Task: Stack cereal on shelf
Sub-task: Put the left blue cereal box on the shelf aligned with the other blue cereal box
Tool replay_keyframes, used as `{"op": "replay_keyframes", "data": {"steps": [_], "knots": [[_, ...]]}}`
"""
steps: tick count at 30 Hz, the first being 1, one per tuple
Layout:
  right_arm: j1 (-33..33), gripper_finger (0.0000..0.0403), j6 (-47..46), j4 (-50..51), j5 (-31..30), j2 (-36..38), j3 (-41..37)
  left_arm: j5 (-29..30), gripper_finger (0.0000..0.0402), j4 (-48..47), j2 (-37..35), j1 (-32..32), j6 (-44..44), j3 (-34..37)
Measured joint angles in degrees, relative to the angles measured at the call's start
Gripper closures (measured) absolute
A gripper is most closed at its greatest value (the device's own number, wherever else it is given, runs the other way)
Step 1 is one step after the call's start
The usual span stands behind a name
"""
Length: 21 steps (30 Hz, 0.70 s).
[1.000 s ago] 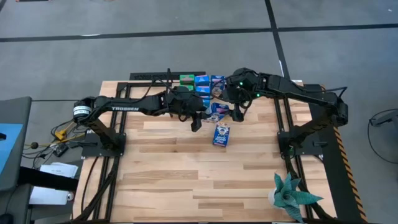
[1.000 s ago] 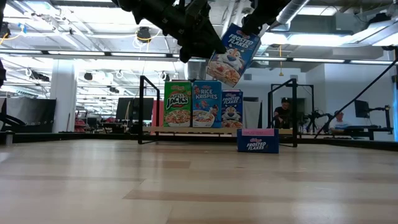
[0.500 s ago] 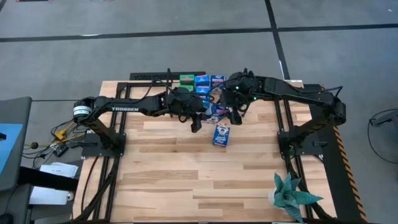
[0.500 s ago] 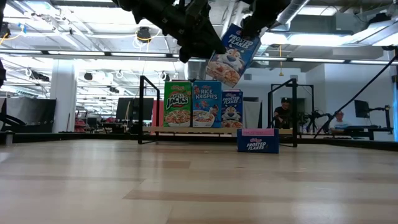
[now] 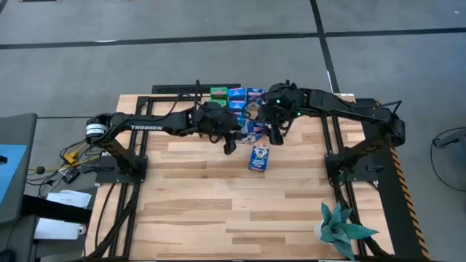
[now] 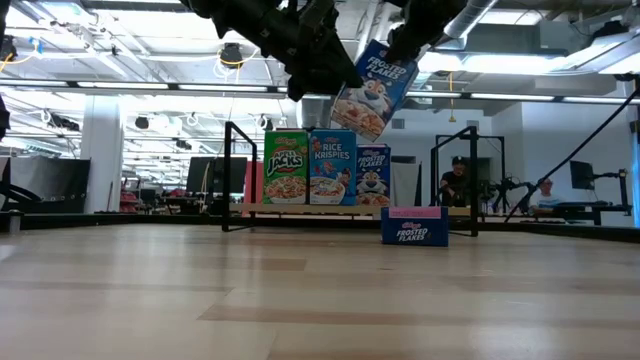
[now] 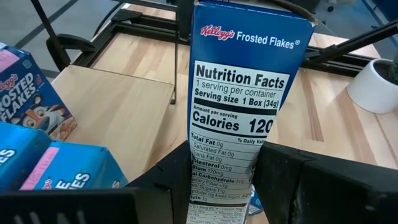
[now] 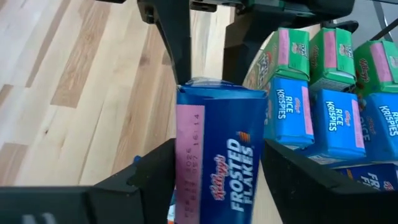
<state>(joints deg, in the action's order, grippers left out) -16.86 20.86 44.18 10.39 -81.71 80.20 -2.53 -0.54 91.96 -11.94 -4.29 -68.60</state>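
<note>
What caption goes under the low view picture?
Both hands, left and right, hold a Frosted Flakes box above the shelf.

From where I stand I count three green Apple Jacks boxes (image 8: 289, 53) (image 8: 333, 56) (image 8: 379, 62) and three light blue Rice Krispies boxes (image 8: 289, 106) (image 8: 339, 121) (image 8: 388, 127). I make out three dark blue Frosted Flakes boxes (image 6: 375, 88) (image 6: 373, 178) (image 6: 413, 227), so nine small cereal boxes that I can see. There is one wooden shelf (image 6: 300, 209), two dark robot arms, one potted plant (image 5: 342, 229), and two people (image 6: 455, 180) (image 6: 545, 192) in the room behind.
</note>
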Motion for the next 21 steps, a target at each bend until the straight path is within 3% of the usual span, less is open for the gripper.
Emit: {"op": "replay_keyframes", "data": {"steps": [11, 21], "knots": [[0.0, 0.0216, 0.1, 0.0, 0.0, 0.0, 0.0, 1.1, 0.0269, 0.0, 0.0, 0.0, -0.9, 0.0], [0.0, 0.0265, 0.1, 0.6, 0.0, 0.0, 0.0, 1.7, 0.019, -0.6, 0.0, 0.0, -1.7, 0.0]]}}
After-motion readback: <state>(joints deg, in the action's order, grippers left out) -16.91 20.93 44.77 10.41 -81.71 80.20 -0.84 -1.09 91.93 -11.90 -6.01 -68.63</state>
